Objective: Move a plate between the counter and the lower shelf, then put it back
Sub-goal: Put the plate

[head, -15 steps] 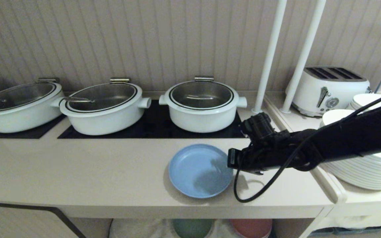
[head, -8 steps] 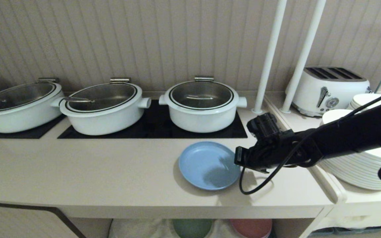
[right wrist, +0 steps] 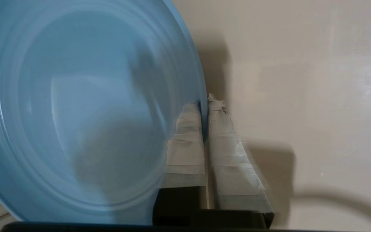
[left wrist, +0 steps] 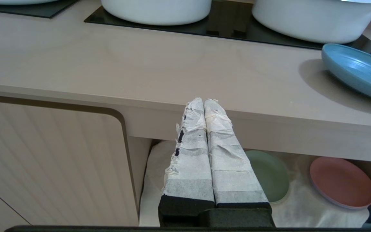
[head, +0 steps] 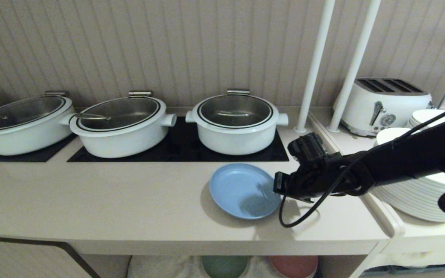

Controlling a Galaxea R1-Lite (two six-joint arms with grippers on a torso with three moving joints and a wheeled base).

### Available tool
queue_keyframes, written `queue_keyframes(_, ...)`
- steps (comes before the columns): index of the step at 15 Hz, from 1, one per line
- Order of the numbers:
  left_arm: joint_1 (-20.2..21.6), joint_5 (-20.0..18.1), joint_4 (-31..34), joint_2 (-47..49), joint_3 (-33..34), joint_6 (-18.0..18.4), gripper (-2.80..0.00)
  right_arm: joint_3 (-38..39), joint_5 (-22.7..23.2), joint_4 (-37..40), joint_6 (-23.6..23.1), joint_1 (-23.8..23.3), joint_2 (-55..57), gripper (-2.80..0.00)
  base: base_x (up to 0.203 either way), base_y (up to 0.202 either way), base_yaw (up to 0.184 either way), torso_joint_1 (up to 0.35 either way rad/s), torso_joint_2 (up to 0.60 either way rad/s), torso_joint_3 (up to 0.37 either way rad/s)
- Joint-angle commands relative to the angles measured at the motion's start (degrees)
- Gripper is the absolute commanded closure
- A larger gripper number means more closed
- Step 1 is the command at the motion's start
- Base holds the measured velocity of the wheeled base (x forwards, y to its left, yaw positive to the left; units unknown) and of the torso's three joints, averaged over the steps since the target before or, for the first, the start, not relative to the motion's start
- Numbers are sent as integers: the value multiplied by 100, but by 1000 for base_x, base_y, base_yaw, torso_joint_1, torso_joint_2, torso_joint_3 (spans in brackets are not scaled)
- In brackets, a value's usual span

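right gripper pinching the plate rim, i hold it tilted on the counter | left gripper fingers closed, parked | risk: thin rim grip slips, plate drops

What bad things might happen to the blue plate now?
The right gripper pinches only the thin rim of the plate, which sits tilted above the counter, so it might slip out and clatter down. The pot stands just behind the plate; a swing that way might bump it. The arm's loose cable hangs near the plate and might snag.
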Motion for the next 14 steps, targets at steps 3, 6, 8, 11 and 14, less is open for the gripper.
queue_keyframes(3, 0, 4, 0, -2, 4, -3, 0, -92, -12, -3, 4, -6, -16, -280, 0, 0, 0, 0, 0, 0)
queue_keyframes(6, 0, 4, 0, -2, 5, -3, 0, -183, -41, -12, 4, -6, -25, -280, 0, 0, 0, 0, 0, 0)
queue_keyframes(8, 0, 4, 0, -2, 1, -3, 0, -192, -41, -12, -5, -6, -52, -280, 0, 0, 0, 0, 0, 0)
queue_keyframes(11, 0, 4, 0, -2, 5, -3, 0, -192, -128, -3, -6, -6, -140, -280, 0, 0, 0, 0, 0, 0)
queue_keyframes(14, 0, 4, 0, -2, 5, -3, 0, -142, -138, 48, -26, -6, -325, -280, 0, 0, 0, 0, 0, 0)
